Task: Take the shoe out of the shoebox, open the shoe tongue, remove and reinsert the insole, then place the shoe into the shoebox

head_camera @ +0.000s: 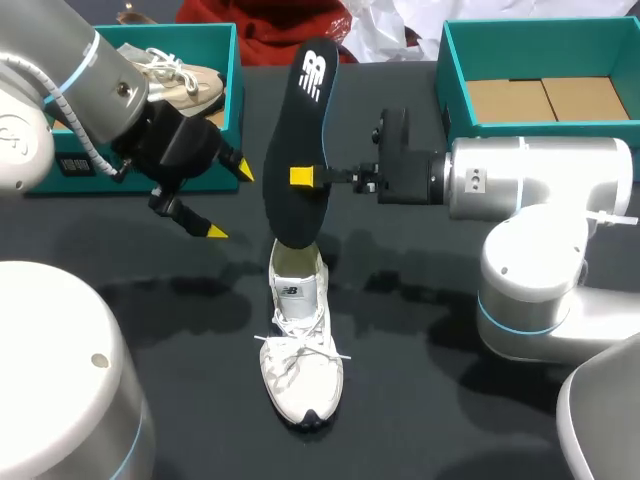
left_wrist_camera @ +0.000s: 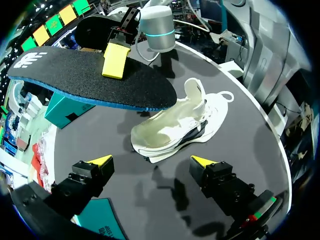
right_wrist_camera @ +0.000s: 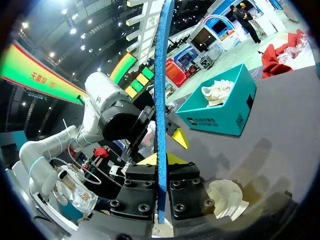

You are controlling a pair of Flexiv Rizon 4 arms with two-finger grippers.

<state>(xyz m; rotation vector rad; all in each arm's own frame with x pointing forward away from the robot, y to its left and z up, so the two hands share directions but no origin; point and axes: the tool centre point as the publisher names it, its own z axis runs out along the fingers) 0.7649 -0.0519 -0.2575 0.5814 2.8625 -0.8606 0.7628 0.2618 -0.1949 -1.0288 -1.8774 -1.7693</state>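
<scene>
White lace-up running shoe (head_camera: 300,350) stands out of its box on the black tabletop (head_camera: 430,340), toe pointing toward me. My right gripper (head_camera: 302,177) pinches its long black foam insole (head_camera: 300,140) at about mid-length, one finger on each face. It holds the insole on end with the lower tip at the shoe's collar. My left gripper (head_camera: 230,200) hangs just beside the insole, fingers spread wide, gripping nothing.

With nearly the whole insole clear of the shoe, I judge the job to be at the turn between removing it and putting it back. The next move calls for tipping the lower end into the shoe's mouth and sliding it down toward the toe. My free left hand would likely have to steady the shoe, which looks light enough to skid or tip.

The head view takes in both teal cardboard shoeboxes. The one at my left (head_camera: 228,70) holds a second pale shoe (head_camera: 180,80), and the one at my right (head_camera: 450,70) shows brown card on its floor. The right wrist view gives the insole edge-on, its blue rim clamped between both fingers, a grip half hidden from above. The left wrist view shows the shoe side-on beneath the insole's tip, but I cannot tell whether the two touch.
</scene>
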